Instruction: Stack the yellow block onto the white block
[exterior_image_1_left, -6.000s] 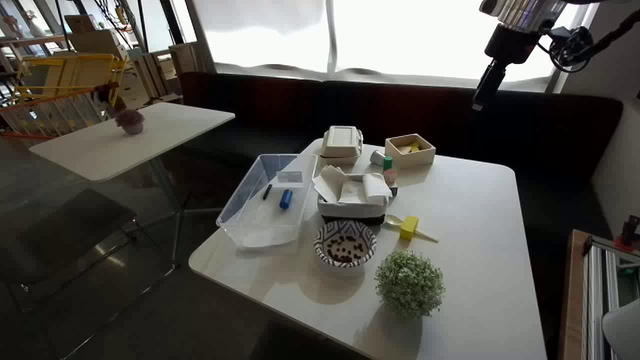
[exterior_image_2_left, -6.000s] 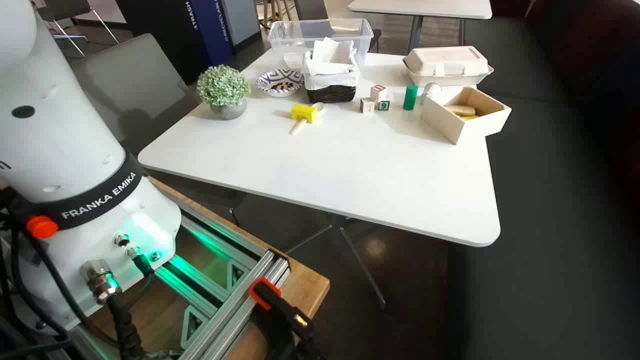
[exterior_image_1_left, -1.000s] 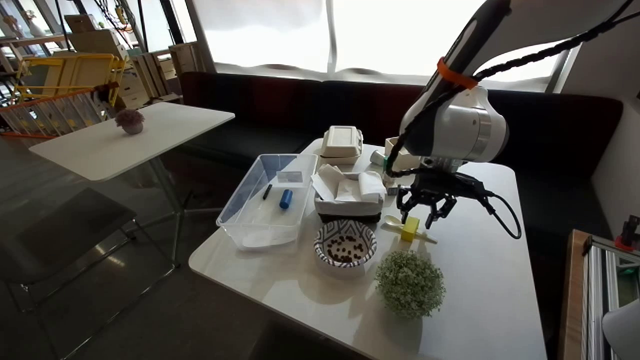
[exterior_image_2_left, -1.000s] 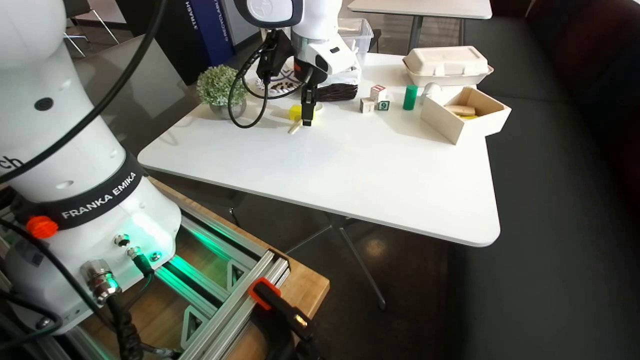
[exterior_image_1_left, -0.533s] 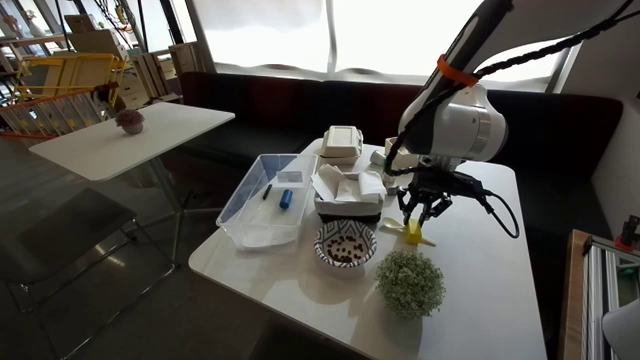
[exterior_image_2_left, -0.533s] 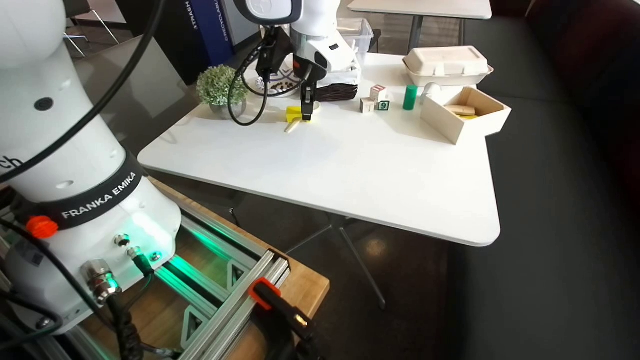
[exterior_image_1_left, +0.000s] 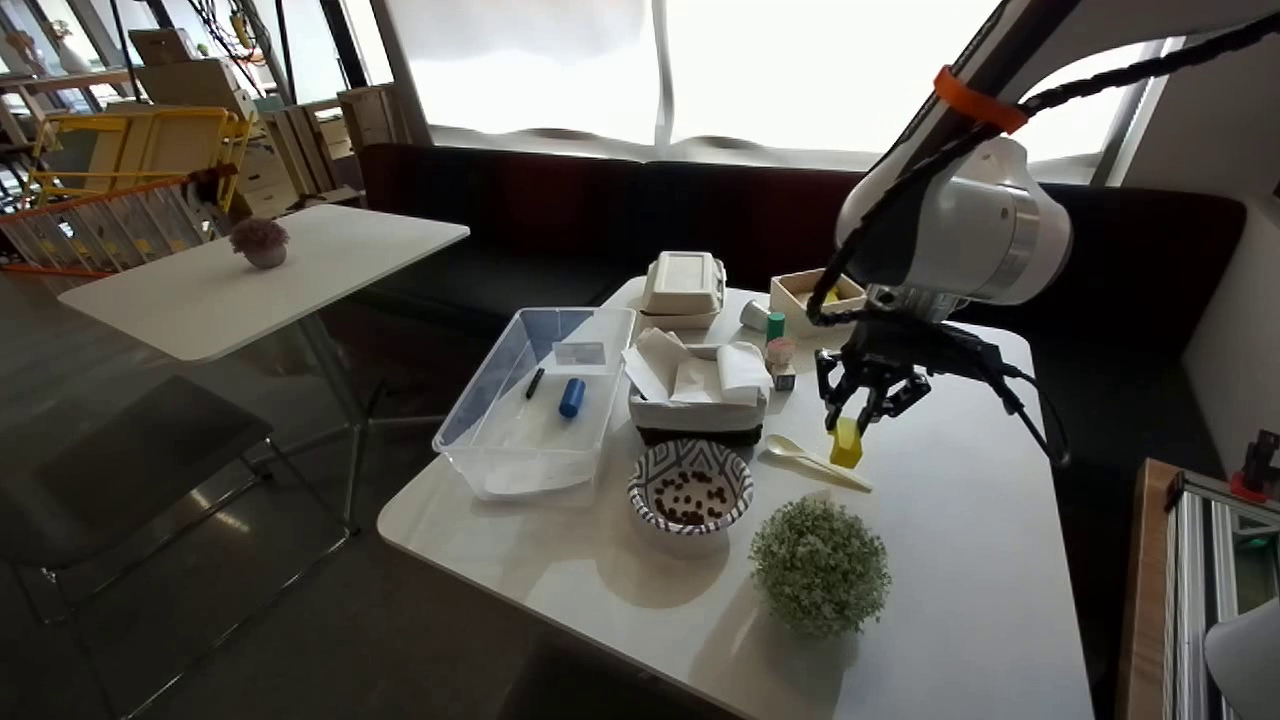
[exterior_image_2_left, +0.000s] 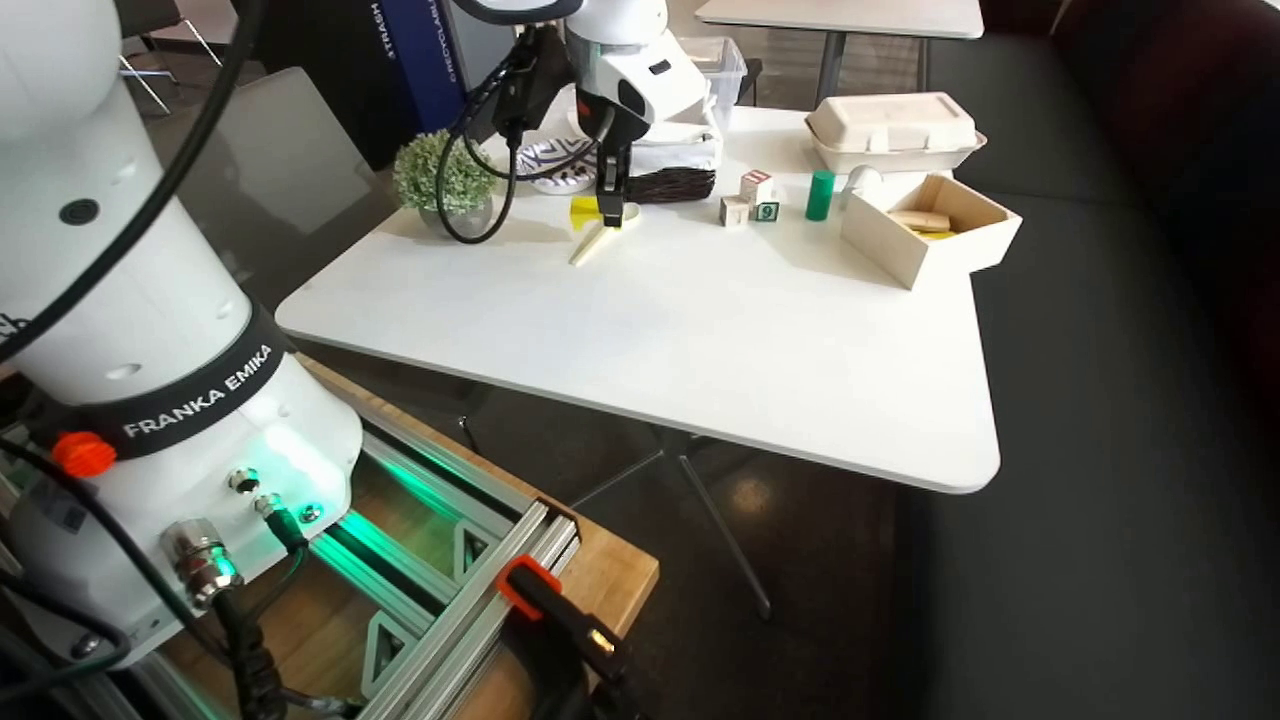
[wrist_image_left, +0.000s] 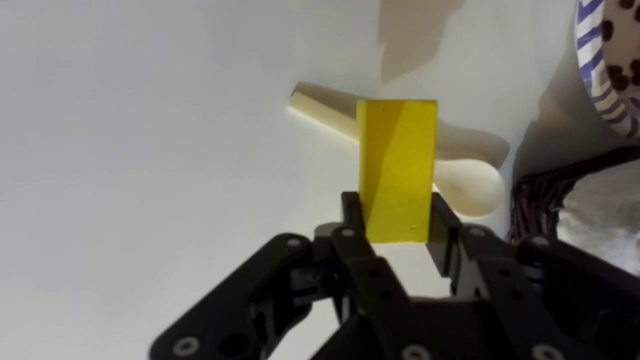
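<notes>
In the wrist view the yellow block sits between the fingertips of my gripper, which is shut on it. An exterior view has the yellow block hanging just over a pale spoon, below my gripper. From another side, the dark fingers partly cover it. Farther along the table are small letter cubes: a pale wooden one, a white one with red marks, and one with a green 9. Which of these is the white block I cannot tell for sure.
Near the held block stand a potted green plant, a patterned bowl and a paper-lined basket. A green cylinder, a wooden box, a takeaway container and a clear bin stand farther off.
Six seconds ago my gripper was up away from the table. Within the last second its jaws closed on the yellow block, which has risen off the spoon, leaving the spoon on the table.
</notes>
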